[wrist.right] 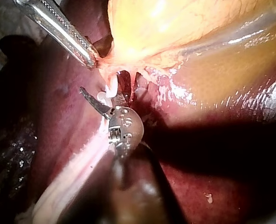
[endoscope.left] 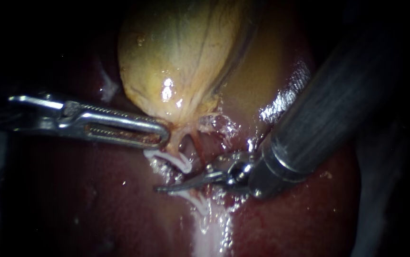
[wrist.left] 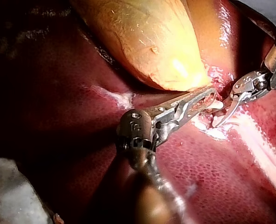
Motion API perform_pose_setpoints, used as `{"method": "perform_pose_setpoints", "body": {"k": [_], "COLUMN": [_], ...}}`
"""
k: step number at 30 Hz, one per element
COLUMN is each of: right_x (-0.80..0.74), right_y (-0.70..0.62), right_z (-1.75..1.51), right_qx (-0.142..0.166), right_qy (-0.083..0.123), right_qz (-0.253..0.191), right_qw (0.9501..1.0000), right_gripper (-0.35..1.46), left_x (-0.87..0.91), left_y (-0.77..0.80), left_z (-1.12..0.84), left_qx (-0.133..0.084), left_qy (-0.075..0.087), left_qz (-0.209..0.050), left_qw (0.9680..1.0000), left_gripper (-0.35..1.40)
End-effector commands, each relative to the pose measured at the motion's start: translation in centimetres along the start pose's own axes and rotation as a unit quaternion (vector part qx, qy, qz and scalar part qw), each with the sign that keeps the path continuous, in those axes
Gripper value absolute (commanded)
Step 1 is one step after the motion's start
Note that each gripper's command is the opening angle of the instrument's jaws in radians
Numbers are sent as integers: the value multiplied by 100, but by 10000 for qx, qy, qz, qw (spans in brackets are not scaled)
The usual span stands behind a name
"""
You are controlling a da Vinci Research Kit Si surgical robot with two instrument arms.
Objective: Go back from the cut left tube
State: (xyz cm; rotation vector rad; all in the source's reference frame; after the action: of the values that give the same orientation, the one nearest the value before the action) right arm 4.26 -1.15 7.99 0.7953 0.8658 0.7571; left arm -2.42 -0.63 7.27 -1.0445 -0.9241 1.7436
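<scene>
The left instrument [endoscope.left: 165, 135] comes in from the left, and its long pincer lies flat across the dark red liver [endoscope.left: 95, 204]. The pincer is closed at its tip on the narrow bottom end of the yellow gallbladder [endoscope.left: 176, 57], and it pinches a bit of that soft skin from both sides.

The right instrument [endoscope.left: 158, 189] comes down from the upper right on a thick dark shaft. Its pincer is thin and pointed like small scissors. The two blades stand apart and hold nothing.

The cut left tube [endoscope.left: 179, 162] sits just under the narrow end of the gallbladder. One white end curls close below the tip of the left instrument. The other white end lies lower and runs down over the liver. The open blades of the right instrument lie between the two ends, with the point facing left. The liver around them is wet and shiny.
</scene>
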Motion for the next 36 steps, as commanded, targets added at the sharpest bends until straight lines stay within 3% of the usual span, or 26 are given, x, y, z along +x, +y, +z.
{"method": "perform_pose_setpoints", "body": {"k": [1,8,15,23,26,29,36], "right_x": [0,-4,-14,-12,-8,0,19], "right_y": [-2,-17,-34,-39,-37,-33,-28], "right_z": [-2,-8,-24,-65,-88,-111,-157], "right_qx": [9,57,18,-122,-67,-114,-312], "right_qy": [-5,-33,-50,-23,0,52,189], "right_qz": [-8,-156,-971,-1874,-2303,-2542,-2754], "right_qw": [10000,9999,9953,9822,9731,9671,9606], "right_gripper": [133,138,143,143,143,143,143], "left_x": [0,0,1,1,1,1,1], "left_y": [-1,-6,-11,-13,-13,-13,-14], "left_z": [0,-1,-1,-2,-3,-3,-2], "left_qx": [-5,-12,-16,-8,-8,-8,-8], "left_qy": [-2,-8,-11,-5,-5,-5,-5], "left_qz": [0,4,7,8,8,8,8], "left_qw": [10000,10000,10000,10000,10000,10000,10000], "left_gripper": [-35,-35,-35,-35,-35,-35,-35]}}
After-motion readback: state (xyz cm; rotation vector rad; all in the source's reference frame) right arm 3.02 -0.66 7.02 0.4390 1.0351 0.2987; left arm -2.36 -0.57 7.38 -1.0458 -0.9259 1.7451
